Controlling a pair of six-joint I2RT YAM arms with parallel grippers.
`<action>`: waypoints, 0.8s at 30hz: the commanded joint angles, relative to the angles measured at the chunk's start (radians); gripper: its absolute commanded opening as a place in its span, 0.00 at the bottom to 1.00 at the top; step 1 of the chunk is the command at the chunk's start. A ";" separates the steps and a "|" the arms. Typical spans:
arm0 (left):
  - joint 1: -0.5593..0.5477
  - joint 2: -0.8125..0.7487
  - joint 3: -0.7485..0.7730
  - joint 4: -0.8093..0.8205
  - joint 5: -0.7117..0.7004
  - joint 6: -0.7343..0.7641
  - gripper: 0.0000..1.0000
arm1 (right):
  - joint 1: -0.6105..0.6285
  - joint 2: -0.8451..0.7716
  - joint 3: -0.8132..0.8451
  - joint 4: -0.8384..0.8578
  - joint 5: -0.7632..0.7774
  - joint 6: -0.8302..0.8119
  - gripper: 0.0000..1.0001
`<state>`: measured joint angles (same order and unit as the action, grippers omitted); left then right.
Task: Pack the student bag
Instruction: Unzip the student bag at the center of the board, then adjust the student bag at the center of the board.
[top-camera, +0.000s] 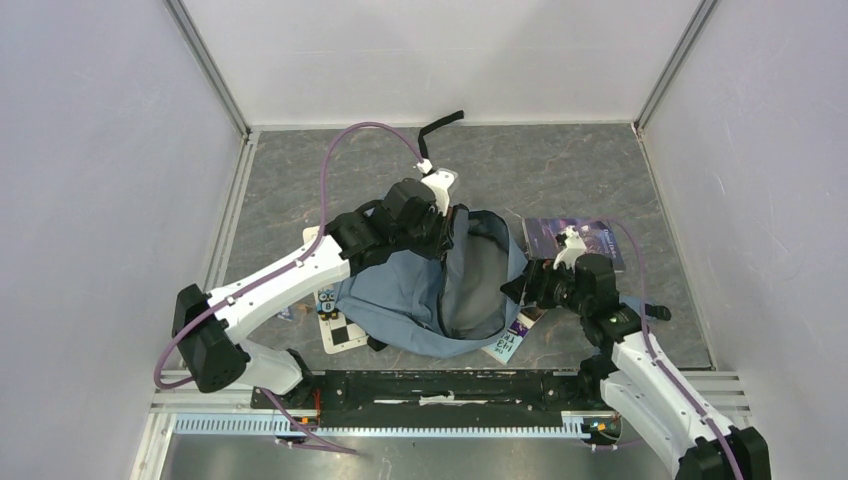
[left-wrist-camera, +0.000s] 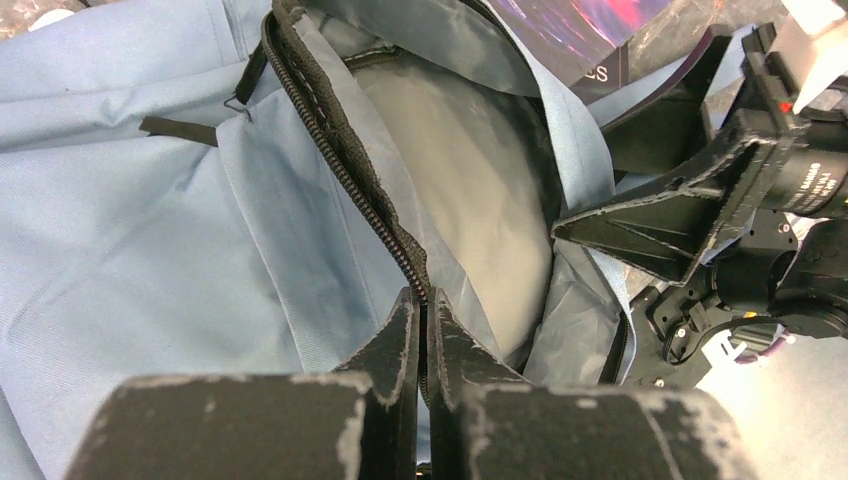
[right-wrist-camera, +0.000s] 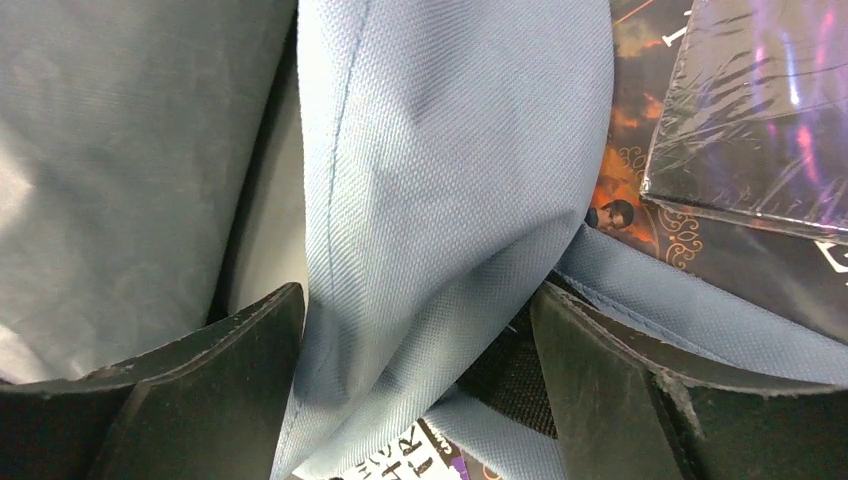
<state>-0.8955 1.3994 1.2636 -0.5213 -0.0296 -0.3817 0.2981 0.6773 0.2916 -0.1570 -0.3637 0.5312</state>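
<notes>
The student bag (top-camera: 400, 295) lies mid-table, grey-blue, its mouth open and the grey lining (top-camera: 478, 285) showing. My left gripper (top-camera: 440, 228) is at the bag's far rim, shut on the black zip edge (left-wrist-camera: 345, 165) of the opening, which runs between the closed fingertips (left-wrist-camera: 425, 300). My right gripper (top-camera: 525, 287) is at the bag's right rim. Its fingers (right-wrist-camera: 270, 330) stand wide apart, open, with a fold of blue bag fabric (right-wrist-camera: 440, 170) between them. The lining (right-wrist-camera: 120, 150) lies to the left of that fold.
A dark purple wrapped book (top-camera: 575, 240) lies to the right of the bag, partly under the right arm. Another book (top-camera: 510, 342) pokes out under the bag's near right corner. A checkered card (top-camera: 340, 328) lies at the bag's left. A black strap (top-camera: 440, 124) lies near the back wall.
</notes>
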 joint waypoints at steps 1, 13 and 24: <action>0.031 -0.049 0.060 0.006 0.052 0.087 0.02 | 0.014 0.065 -0.016 0.102 -0.019 0.033 0.87; 0.195 -0.195 0.075 0.016 -0.044 0.222 0.02 | 0.029 0.400 0.513 0.132 0.124 -0.159 0.00; 0.301 -0.265 -0.064 0.110 -0.103 0.289 0.02 | 0.067 0.902 0.998 0.268 0.082 -0.409 0.00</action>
<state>-0.6094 1.1645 1.2633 -0.4896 -0.0982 -0.1589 0.3481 1.4647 1.1278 -0.0307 -0.2996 0.2558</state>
